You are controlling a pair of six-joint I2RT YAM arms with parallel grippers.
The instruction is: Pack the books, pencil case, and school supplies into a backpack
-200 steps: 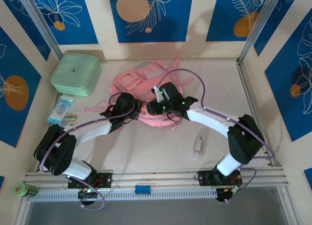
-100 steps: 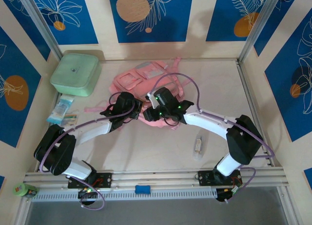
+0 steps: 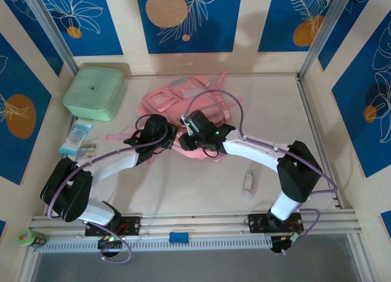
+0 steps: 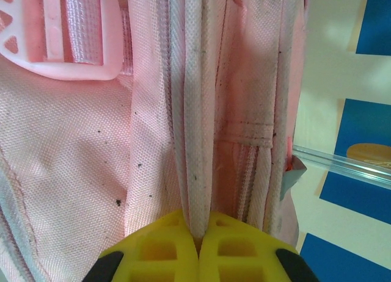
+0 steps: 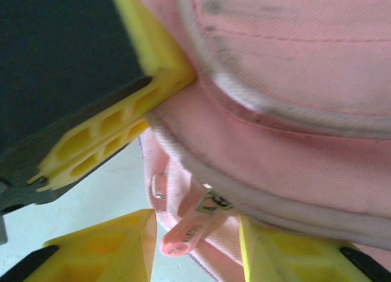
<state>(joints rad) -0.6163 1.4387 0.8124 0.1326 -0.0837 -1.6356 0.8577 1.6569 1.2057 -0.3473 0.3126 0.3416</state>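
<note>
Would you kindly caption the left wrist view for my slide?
Left end effector clamped on a fold of the backpack.

- backpack: pink weave, grey-white piping, dark specks; pale pink buckle at 11 o'clock in the left wrist view
- left gripper, right gripper: yellow fingers, black backing
- lidded box, 10 o'clock: mint green
- walls: cream, with blue panels, orange discs, white leaf outlines
- arms: white and black; cables purple

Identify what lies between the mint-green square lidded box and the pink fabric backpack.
Bare table separates the box and the backpack, seen in the top external view.
</note>
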